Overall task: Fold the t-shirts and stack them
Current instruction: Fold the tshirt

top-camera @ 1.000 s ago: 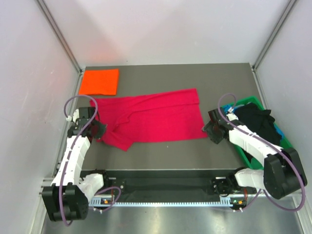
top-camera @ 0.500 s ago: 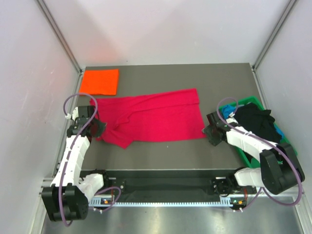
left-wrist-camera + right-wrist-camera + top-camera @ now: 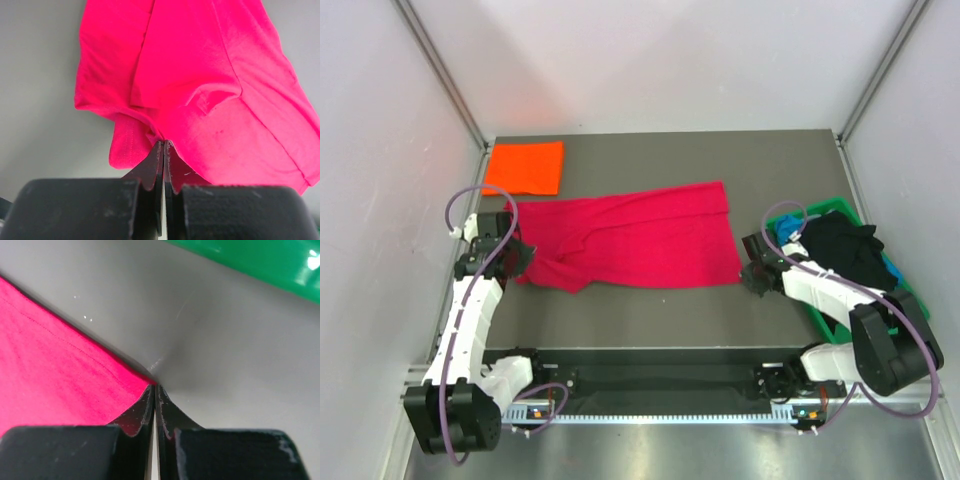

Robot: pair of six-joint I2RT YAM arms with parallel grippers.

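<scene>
1. Top view. The crimson-red cloth t-shirt [image 3: 640,240] lies spread across the middle of the dark grey bench [image 3: 720,160], long side running left to right, left end rumpled. A bright orange cloth t-shirt [image 3: 525,167], folded to a rectangle, sits at the far left corner, apart from the red one. A green plastic bin [image 3: 840,207] at the right edge holds a crumpled black cloth t-shirt [image 3: 840,245], with a bit of blue cloth [image 3: 782,230] beside it. The left claw [image 3: 520,258] is at the red shirt's left end and the right claw [image 3: 752,275] at its near right corner.
2. Left wrist view. The 2 fingers of the left claw [image 3: 163,150] are pressed together, clamped on a bunched fold of the crimson-red cloth t-shirt [image 3: 210,85]. A hem flap hangs left of the tips. Bare bench [image 3: 35,100] shows at left.
3. Right wrist view. The 2 fingers of the right claw [image 3: 154,390] are together, clamped on the very corner of the crimson-red cloth t-shirt [image 3: 50,355]. The bin wall [image 3: 260,260] is at top right, with bare bench [image 3: 225,350] between it and the claw.
</scene>
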